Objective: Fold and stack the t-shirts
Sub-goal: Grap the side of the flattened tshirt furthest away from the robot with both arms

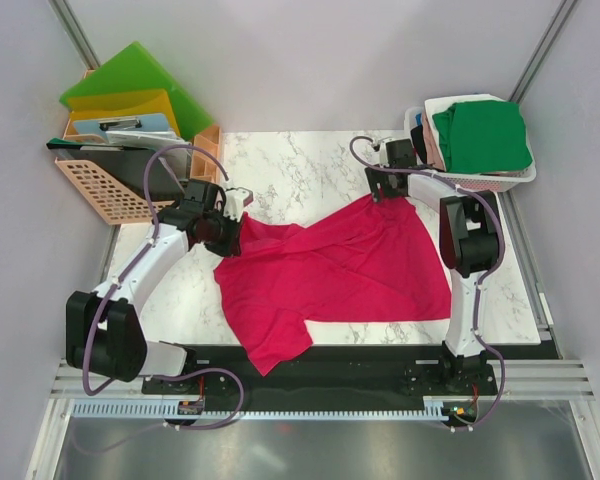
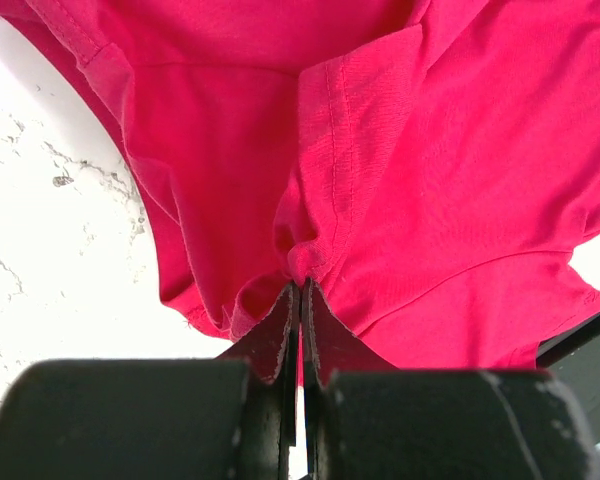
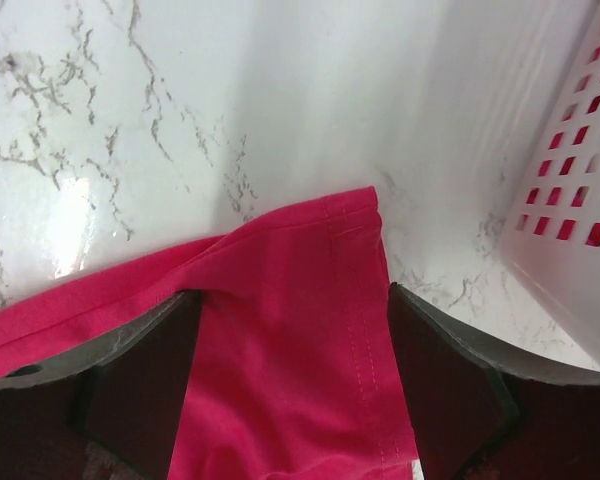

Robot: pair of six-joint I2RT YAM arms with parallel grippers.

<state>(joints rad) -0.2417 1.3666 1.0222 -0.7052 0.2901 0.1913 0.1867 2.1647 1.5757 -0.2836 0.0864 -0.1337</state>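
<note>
Marble-patterned table (image 1: pixel 280 170) carries the crimson-pink t-shirt (image 1: pixel 330 270), crumpled and half spread between the two arms. The left gripper (image 2: pixel 300 305) is closed tight on a bunched seam at its left side, while the right gripper (image 3: pixel 292 350) stands with jaws wide around a hemmed corner, near the white basket (image 1: pixel 520 178). To do this step well, the right jaws should probably close fully on that corner before both arms pull the cloth flat.

- crimson t-shirt (image 2: pixel 430 150): cut off by the top and right edges in the left wrist view, and by the bottom edge in the right wrist view.
- white basket (image 3: pixel 580 180): cropped at the right edge.
- lower t-shirts (image 1: pixel 435 140): mostly hidden beneath the green t-shirt (image 1: pixel 480 135); number cannot be told.
</note>
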